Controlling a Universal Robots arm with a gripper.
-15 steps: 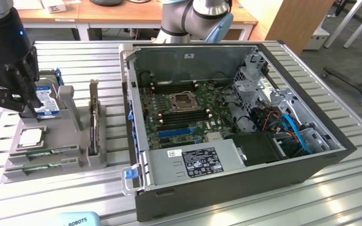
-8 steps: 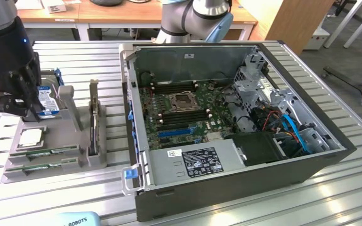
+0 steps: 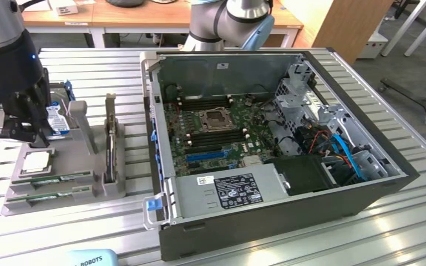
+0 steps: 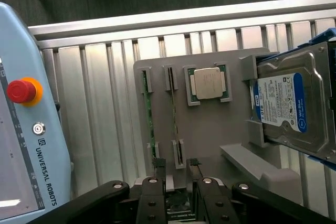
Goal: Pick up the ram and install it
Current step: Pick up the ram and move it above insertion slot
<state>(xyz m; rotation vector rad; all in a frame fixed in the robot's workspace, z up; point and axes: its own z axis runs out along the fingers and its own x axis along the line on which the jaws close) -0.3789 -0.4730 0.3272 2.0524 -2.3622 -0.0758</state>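
Gripper open and empty, hovering over grey tray, ram stick on edge in a tray slot, seemingly under the finger gap, second stick beside it, computer case nearby

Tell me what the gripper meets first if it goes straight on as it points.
Likely the ram standing on edge in the grey holder, in line with the open gripper; depth is unclear, so it could be the holder's edge instead.
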